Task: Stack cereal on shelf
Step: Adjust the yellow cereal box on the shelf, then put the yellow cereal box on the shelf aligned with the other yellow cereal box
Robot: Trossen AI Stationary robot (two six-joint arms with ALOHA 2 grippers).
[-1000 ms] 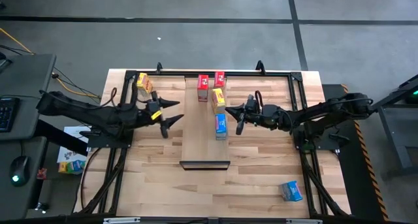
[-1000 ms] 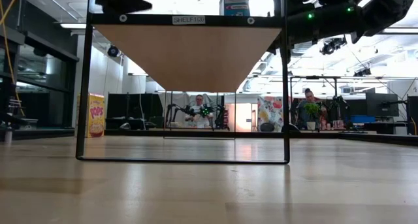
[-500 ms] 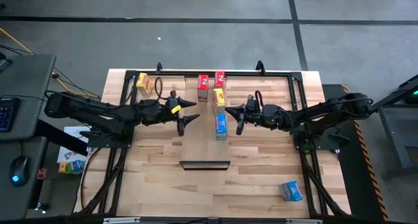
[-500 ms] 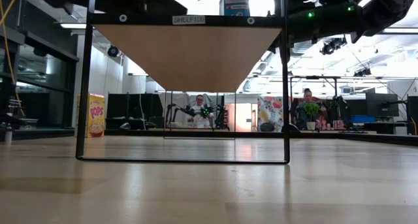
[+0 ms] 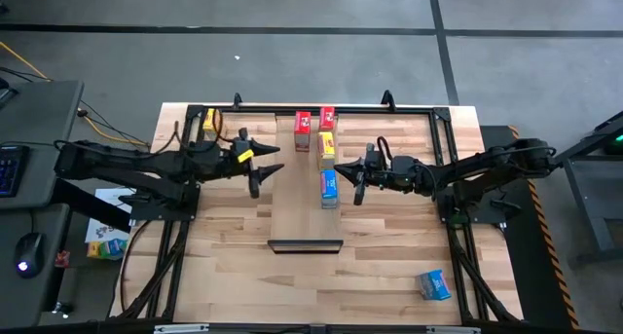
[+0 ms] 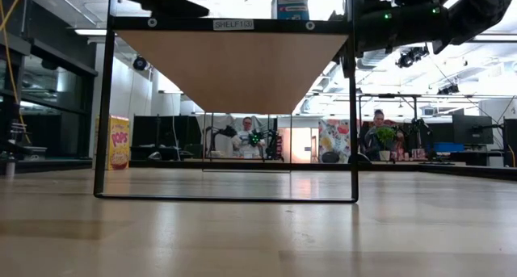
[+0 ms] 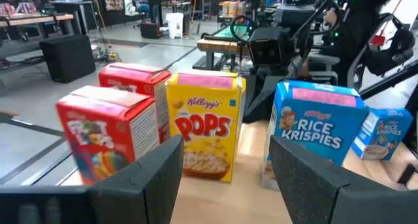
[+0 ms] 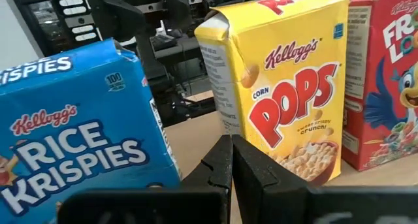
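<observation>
left gripper (image 5: 255,166) spread, holding nothing | right gripper (image 5: 359,175) pressed together | risk: bumping 4 boxes (image 5: 324,151) is tipping them off shelf (image 5: 292,203)

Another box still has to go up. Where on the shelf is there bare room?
The shelf is bare along its left edge and between the blue Rice Krispies box and the black lip. Its right edge is crowded: one red box, the yellow Pops box, then the blue one.

I'm seeing two red boxes (image 5: 303,128), a yellow box (image 5: 324,150) with red lettering, and a blue box (image 5: 329,187) with white lettering on the pale wood shelf (image 5: 292,203). Striped plank table (image 5: 389,266), black fingers (image 7: 140,178).
</observation>
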